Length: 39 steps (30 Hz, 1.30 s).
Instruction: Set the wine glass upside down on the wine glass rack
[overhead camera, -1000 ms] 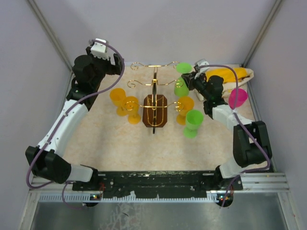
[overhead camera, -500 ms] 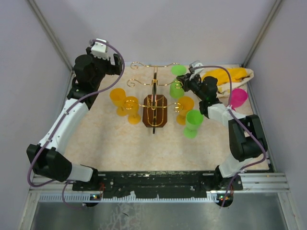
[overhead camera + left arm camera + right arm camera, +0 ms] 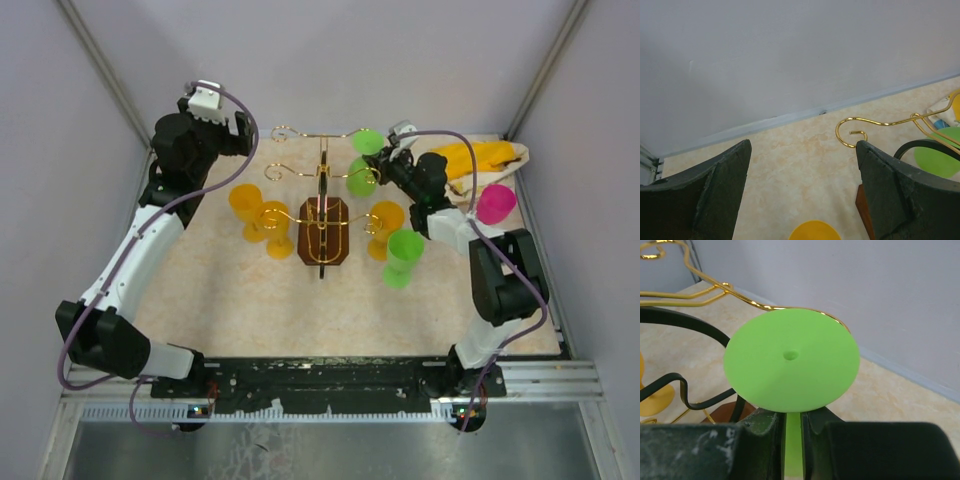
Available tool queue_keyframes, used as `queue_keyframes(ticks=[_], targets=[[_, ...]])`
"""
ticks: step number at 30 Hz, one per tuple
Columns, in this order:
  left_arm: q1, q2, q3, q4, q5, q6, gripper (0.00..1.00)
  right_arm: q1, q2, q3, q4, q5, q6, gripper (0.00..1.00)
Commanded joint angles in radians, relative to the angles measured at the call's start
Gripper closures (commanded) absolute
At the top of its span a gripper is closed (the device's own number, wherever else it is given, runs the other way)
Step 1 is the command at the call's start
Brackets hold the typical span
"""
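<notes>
now: green glass (image 3: 791,360) inverted at rack (image 3: 322,230)

r gripper (image 3: 791,426) pinches glass stem, foot up, just beside rack's far-right wire arm; contact unclear. l gripper (image 3: 802,165) jaws spread wide, empty, far left, well apart from rack.

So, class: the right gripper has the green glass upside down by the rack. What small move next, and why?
Probably ease the right gripper slightly toward the rack so the stem slips into a wire arm. The glass is inverted, clamped by its stem, foot up beside the gold wire, and seemingly not yet hanging.
</notes>
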Motion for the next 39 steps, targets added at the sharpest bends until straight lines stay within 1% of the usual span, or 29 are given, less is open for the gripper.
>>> queue_keyframes(ticks=[1,6,11,19,27,33,39], targets=[[0.011,0.004,-0.007,0.025,0.014,0.006,0.09,0.007,0.026,0.067,0.057,0.005,-0.001,1.00],[0.014,0.003,-0.009,0.024,0.012,0.008,0.09,0.007,0.048,0.083,0.067,-0.002,0.000,1.00],[0.016,0.003,-0.009,0.021,0.008,0.008,0.08,0.002,0.045,0.067,0.113,-0.044,0.016,1.00],[0.018,-0.003,-0.012,0.020,0.010,0.008,0.08,-0.075,0.026,0.030,0.210,-0.210,0.101,1.00],[0.019,-0.010,-0.018,0.026,0.024,0.001,0.08,-0.114,0.039,0.051,0.213,-0.373,0.091,1.00],[0.020,-0.025,-0.025,0.024,0.028,-0.006,0.08,-0.114,0.065,0.067,0.220,-0.427,0.085,1.00],[0.021,-0.048,-0.033,0.015,0.032,-0.004,0.08,-0.114,0.109,0.090,0.268,-0.468,0.096,1.00]])
